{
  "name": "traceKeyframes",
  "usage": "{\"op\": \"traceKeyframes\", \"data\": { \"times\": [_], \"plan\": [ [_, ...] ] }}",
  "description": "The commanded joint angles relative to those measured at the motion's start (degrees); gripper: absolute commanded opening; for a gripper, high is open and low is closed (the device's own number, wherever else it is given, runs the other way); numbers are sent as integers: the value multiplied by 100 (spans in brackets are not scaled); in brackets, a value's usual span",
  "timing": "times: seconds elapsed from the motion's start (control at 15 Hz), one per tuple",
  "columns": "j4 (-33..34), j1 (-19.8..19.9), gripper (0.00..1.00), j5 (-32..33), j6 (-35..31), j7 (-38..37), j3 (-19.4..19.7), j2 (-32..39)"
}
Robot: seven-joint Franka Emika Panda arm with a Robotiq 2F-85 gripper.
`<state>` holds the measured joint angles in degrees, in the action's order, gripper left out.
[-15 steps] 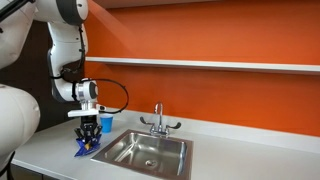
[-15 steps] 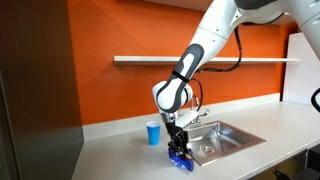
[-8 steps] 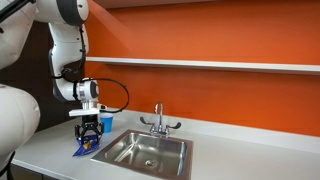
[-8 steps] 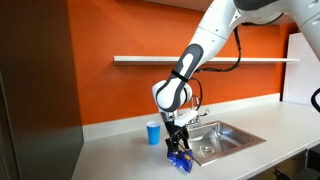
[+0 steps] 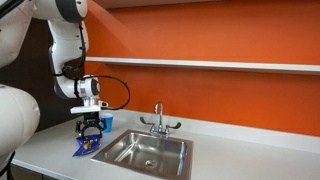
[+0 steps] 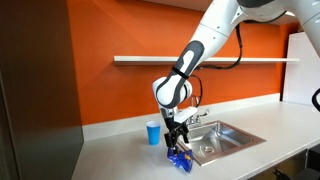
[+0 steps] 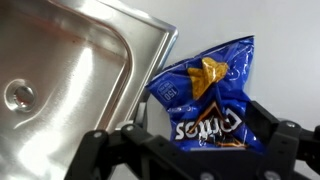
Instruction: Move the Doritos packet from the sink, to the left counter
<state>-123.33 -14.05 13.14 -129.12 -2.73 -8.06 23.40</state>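
The Doritos packet [image 7: 205,95], a blue crinkly bag with orange markings, lies flat on the left counter [image 5: 45,152] just beside the rim of the sink [image 5: 150,151]. It also shows as a small blue shape in both exterior views [image 5: 85,146] [image 6: 180,158]. My gripper [image 5: 90,128] [image 6: 178,141] hangs just above the packet. In the wrist view the gripper [image 7: 200,132] is open, its dark fingers [image 7: 272,128] standing apart on either side of the bag without touching it. The steel sink [image 7: 70,70] fills the left of that view.
A small blue cup [image 6: 152,132] stands on the counter behind the packet. The chrome faucet [image 5: 158,120] rises at the back of the sink. A wall shelf [image 5: 220,65] runs along the orange wall above. The counter [image 6: 290,125] continues past the sink.
The jaws have opened and let go of the packet, which now rests on the counter. The gripper has risen slightly above it.
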Motion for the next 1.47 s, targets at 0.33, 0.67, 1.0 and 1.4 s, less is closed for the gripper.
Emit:
{"op": "traceKeyframes", "data": {
  "times": [0.33, 0.67, 1.0, 1.4],
  "plan": [
    [-416, 343, 100, -177, -96, 55, 161, -794],
    [-703, 700, 100, -317, -204, -69, 481, -1161],
    [-1176, 1105, 100, -495, -451, -208, 859, -1553],
    [-1651, 1491, 100, -569, -637, -364, 1230, -1892]
  ]
}}
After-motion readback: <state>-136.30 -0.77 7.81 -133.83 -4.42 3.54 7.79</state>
